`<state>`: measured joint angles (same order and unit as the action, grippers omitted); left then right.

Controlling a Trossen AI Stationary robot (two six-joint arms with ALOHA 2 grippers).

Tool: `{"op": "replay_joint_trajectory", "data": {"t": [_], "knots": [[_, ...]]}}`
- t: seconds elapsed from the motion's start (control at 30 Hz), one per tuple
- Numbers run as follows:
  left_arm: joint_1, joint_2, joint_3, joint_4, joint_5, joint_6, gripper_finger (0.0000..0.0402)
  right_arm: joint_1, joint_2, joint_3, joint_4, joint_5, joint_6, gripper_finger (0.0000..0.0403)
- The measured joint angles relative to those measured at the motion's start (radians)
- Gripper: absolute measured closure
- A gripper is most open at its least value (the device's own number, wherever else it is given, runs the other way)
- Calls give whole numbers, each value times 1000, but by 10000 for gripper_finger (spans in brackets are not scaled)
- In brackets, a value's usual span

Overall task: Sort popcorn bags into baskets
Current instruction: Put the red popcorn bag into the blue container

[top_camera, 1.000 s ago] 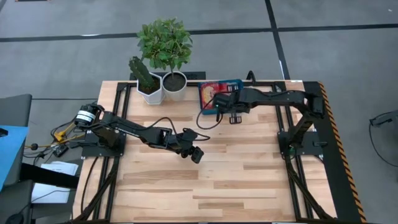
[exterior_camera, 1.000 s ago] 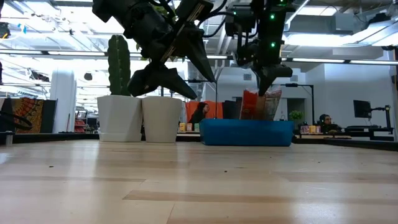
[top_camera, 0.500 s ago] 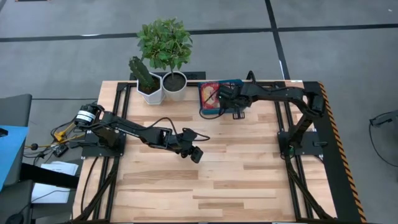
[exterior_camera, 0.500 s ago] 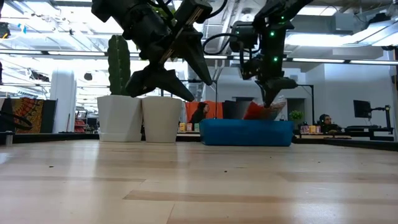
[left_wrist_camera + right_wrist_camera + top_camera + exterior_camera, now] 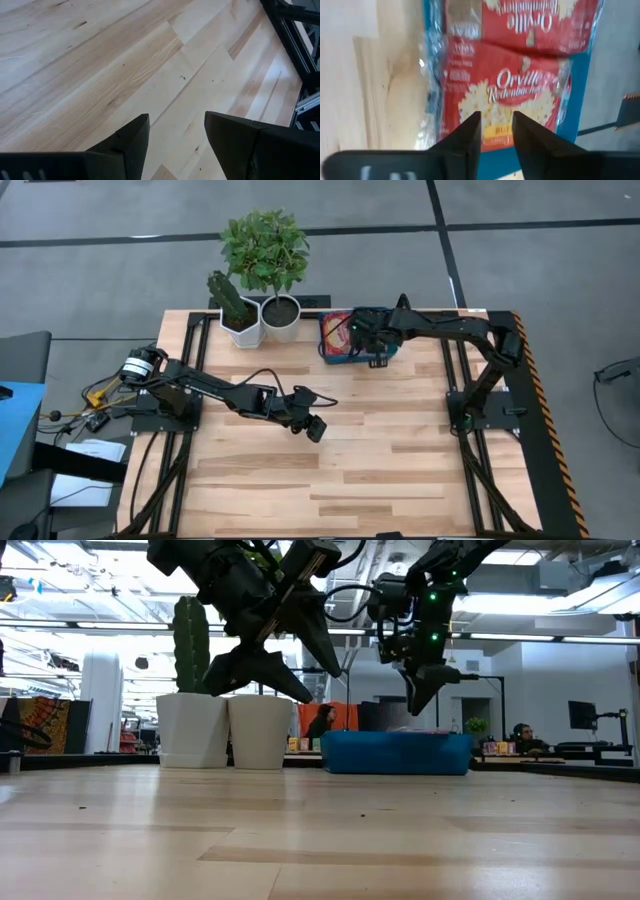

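Note:
The blue tray [image 5: 388,314] stands at the table's far edge, right of the middle, and also shows in the low view [image 5: 395,753]. Red popcorn bags [image 5: 338,337] lie flat in it; the right wrist view shows two, one [image 5: 512,95] below the fingers and one [image 5: 525,20] beyond it. My right gripper [image 5: 362,338] hovers over the tray, open and empty [image 5: 496,132]. My left gripper [image 5: 316,426] hangs open and empty above the middle of the table [image 5: 176,142].
Two white plant pots stand at the far edge left of the tray, one with a cactus [image 5: 238,320] and one with a leafy plant [image 5: 280,312]. The bare wooden table top [image 5: 380,450] stretches toward the near edge. Dark arm frames [image 5: 480,405] run along both sides.
My right gripper held a red bag upright over the tray. The bag has tipped over and dropped flat into the tray, out of sight behind the tray's wall in the low view. The gripper has let go and shifted down and a little toward the table's far edge.

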<state>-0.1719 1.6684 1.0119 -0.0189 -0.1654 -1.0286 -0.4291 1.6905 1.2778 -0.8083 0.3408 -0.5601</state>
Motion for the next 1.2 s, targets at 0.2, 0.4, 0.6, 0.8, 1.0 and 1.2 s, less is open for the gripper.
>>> {"op": "replay_joint_trajectory", "data": {"t": [0.2, 0.4, 0.6, 0.8, 1.0, 1.2], "knots": [[0, 0, 0, -13, 1, 0, 219, -30, -6, 0, -56, -21, 89, 227], [0, 0, 0, -16, 7, 0, 219, -11, -27, 0, -109, -231, 122, 232], [0, 0, 0, -18, 3, 0, 219, -6, -24, 0, -107, -238, 82, 272], [0, 0, 0, -23, -4, -1, 219, -56, 20, -14, -97, -235, 78, 302], [0, 0, 0, -32, -4, -4, 219, -107, 74, -31, -105, -196, 54, 312], [0, 0, 0, -36, -5, -5, 219, -115, 73, -13, -100, -134, 44, 312]]}}
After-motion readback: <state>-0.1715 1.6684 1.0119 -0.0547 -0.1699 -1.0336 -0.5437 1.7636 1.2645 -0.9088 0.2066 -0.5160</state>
